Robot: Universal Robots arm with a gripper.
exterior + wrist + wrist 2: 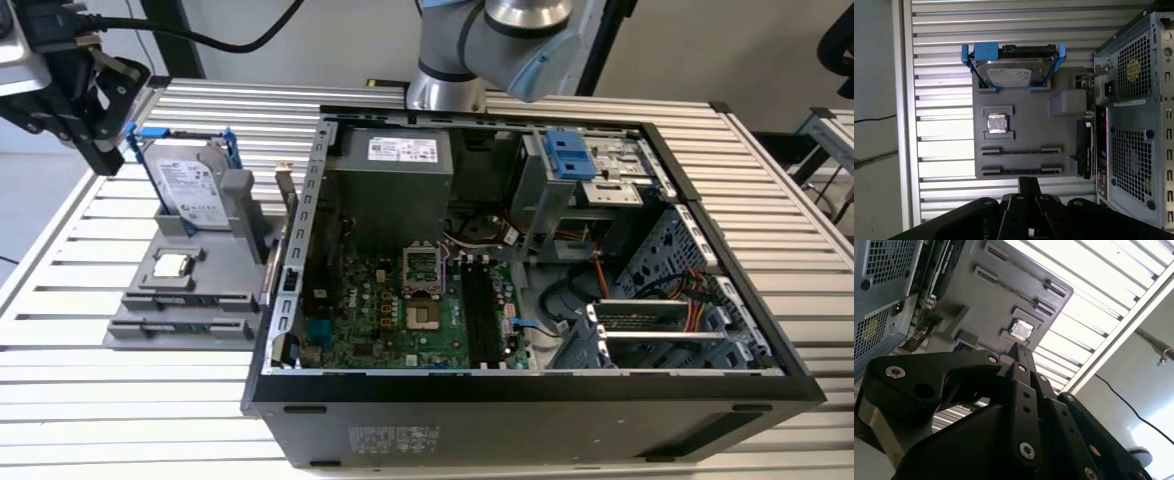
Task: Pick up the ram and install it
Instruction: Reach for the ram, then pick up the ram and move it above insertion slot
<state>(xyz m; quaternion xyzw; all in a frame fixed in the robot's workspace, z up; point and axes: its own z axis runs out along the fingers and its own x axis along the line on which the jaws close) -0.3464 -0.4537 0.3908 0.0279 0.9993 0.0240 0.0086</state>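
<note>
**Clearly shut, the claw hung apart from the parts fixture**

Largest in the exterior view was the slatted metal table. On it lay the open computer case, showing its green motherboard and long black memory slots. The arm rose behind the case.

Just beside the case, toward the exterior view's left, sat a gray parts fixture. A silver hard drive with blue rails stood upright at one end of it. A black expansion card stood on edge along the side next to the case.

The claw hung raised, touching nothing. Its fingers were drawn together into one narrow tip with nothing held between them. In the first wrist view that tip showed just off the fixture's edge, by the two long holders.

A small square processor chip sat in its pocket between the hard drive and those holders.

The ram could not be picked out for certain. A thin dark line ran between the end brackets of each long holder, but I could not tell whether either line was the stick on edge.
</note>
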